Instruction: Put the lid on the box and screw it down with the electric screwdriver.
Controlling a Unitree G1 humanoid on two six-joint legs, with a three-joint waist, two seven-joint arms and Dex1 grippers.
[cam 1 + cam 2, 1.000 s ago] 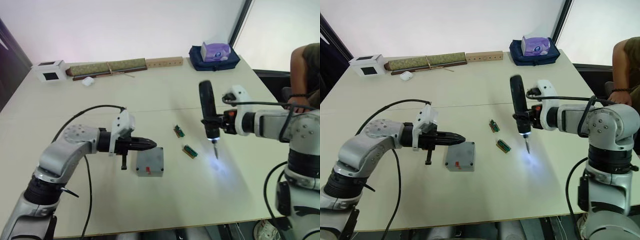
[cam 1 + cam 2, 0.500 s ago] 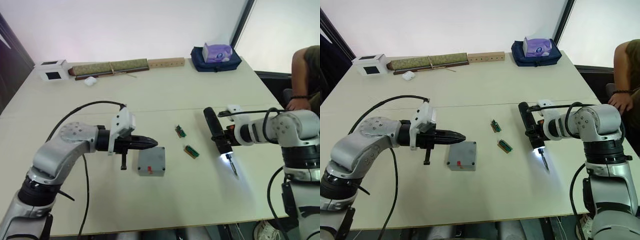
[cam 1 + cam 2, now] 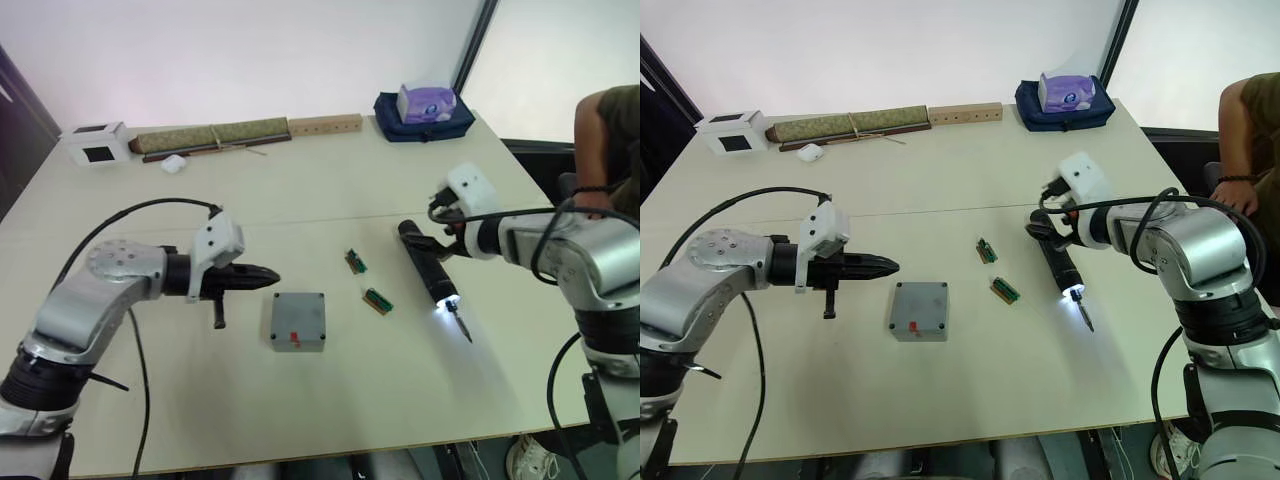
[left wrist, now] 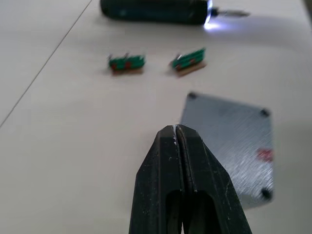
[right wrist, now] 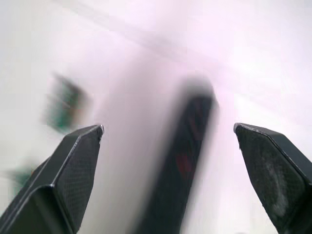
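I've laid the electric screwdriver down on the desk, its light on, and pulled my right gripper back with jaws wide apart. The lid sits on the box mid-desk, apparently screwed down. My left gripper, jaws together, has drawn back beside it. The job isn't finished yet.
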